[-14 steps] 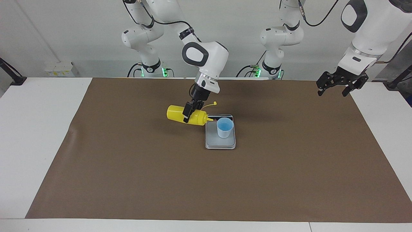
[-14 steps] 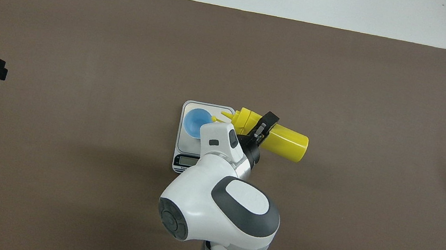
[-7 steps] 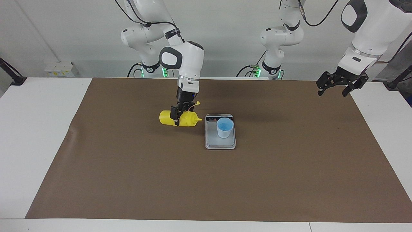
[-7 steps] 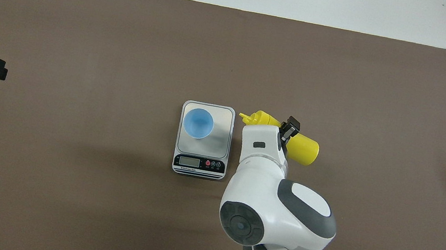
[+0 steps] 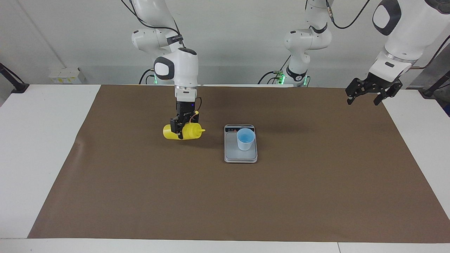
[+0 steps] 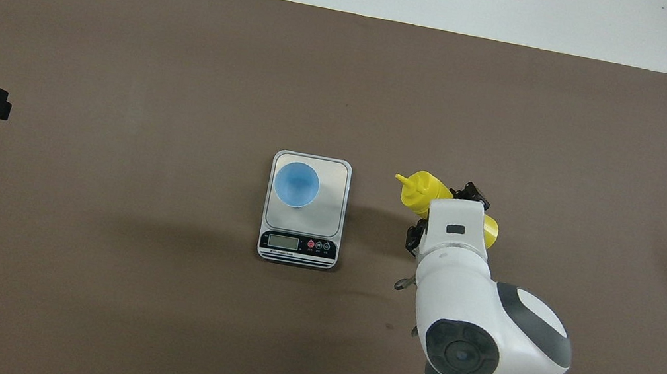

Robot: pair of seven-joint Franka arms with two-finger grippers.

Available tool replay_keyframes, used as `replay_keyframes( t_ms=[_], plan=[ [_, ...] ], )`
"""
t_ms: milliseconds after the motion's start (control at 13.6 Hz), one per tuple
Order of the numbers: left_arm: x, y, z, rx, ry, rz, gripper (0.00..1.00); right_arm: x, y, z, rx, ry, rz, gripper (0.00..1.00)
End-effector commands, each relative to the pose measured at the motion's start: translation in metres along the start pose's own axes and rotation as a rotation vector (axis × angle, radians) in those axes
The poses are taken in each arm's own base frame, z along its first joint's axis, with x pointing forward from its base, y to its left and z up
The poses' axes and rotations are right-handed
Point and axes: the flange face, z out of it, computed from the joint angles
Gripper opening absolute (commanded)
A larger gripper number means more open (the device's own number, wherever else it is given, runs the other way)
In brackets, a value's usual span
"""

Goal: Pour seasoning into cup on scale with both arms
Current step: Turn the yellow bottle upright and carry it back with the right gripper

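While my right arm's wrist hides much of the yellow bottle (image 6: 418,192) from overhead, I see the right claw (image 5: 180,130) clamping it sideways low over the brown mat (image 5: 225,196) beside the scale (image 5: 240,156) carrying the cup (image 5: 245,139), left claw (image 5: 372,90) spread wide over the tabletop (image 5: 42,140) edge.

My right arm (image 5: 175,66) reaches out from its base and drops its wrist down at a slant, so the right gripper (image 5: 180,130) points at the table toward its own end. Its fingers are clamped on the bottle (image 5: 191,130), which lies on its side in the grip. My left arm (image 5: 393,45) waits, held high at its own end of the table, its forearm slanting down. The left gripper (image 5: 365,98) hangs there in the air with its fingers spread wide, holding nothing.
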Motion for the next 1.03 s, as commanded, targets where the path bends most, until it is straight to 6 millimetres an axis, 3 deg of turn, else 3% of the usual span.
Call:
replay_keyframes(
  t_ms=[0, 294, 515, 957],
  plan=[
    [-0.009, -0.001, -0.002, -0.015, -0.001, -0.008, 1.0, -0.012, 0.013, -0.007, 0.004, 0.01, -0.032, 0.48],
    [-0.009, 0.0, -0.002, -0.015, -0.002, -0.007, 1.0, -0.005, 0.032, -0.005, 0.065, 0.004, 0.101, 0.48],
    [-0.009, 0.0, -0.002, -0.015, -0.001, -0.007, 1.0, -0.006, 0.046, -0.004, 0.131, 0.01, 0.098, 0.48],
    [-0.009, 0.0, -0.002, -0.015, -0.002, -0.007, 1.0, -0.028, 0.074, 0.004, 0.228, 0.055, 0.077, 0.48]
  ],
)
